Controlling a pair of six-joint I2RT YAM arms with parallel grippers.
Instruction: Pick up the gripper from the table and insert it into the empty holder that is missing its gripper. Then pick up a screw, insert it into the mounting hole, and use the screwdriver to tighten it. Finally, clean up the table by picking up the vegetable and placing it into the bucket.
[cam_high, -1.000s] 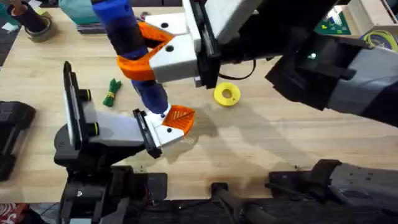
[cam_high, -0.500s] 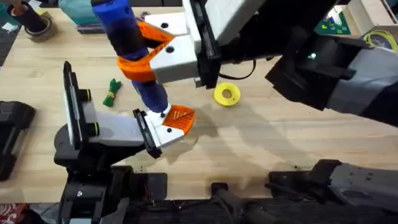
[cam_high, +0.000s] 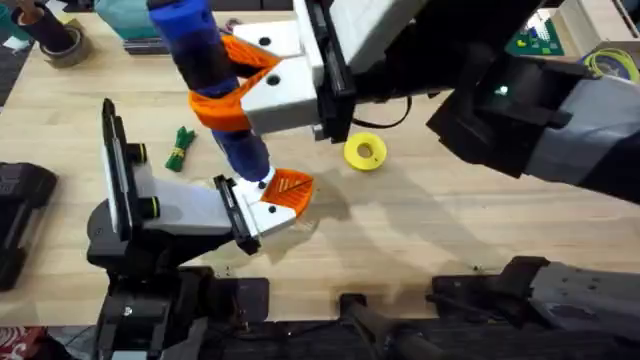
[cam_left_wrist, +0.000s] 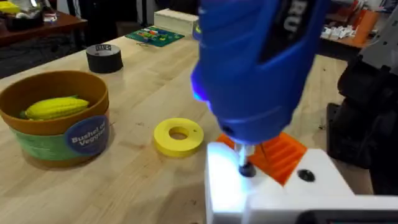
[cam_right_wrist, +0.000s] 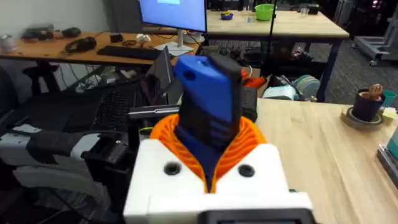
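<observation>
Overhead, right hand (cam_high: 232, 82): clamped on screwdriver (cam_high: 205, 75), bit down on holder (cam_high: 262, 212) beside gripper (cam_high: 288, 188).
Left hand: grip unclear.
Vegetable (cam_high: 181, 148): desk's left part.

Black arms; white pincer (cam_right_wrist: 214, 171) with orange ribbed pads (cam_right_wrist: 245, 140).

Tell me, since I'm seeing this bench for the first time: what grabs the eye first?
The blue screwdriver, clamped upright in the right end effector, its bit pressed onto the white holder beside the orange gripper at the table's middle. Next the yellow disc just right of it, and the small green vegetable lying to the left.
</observation>
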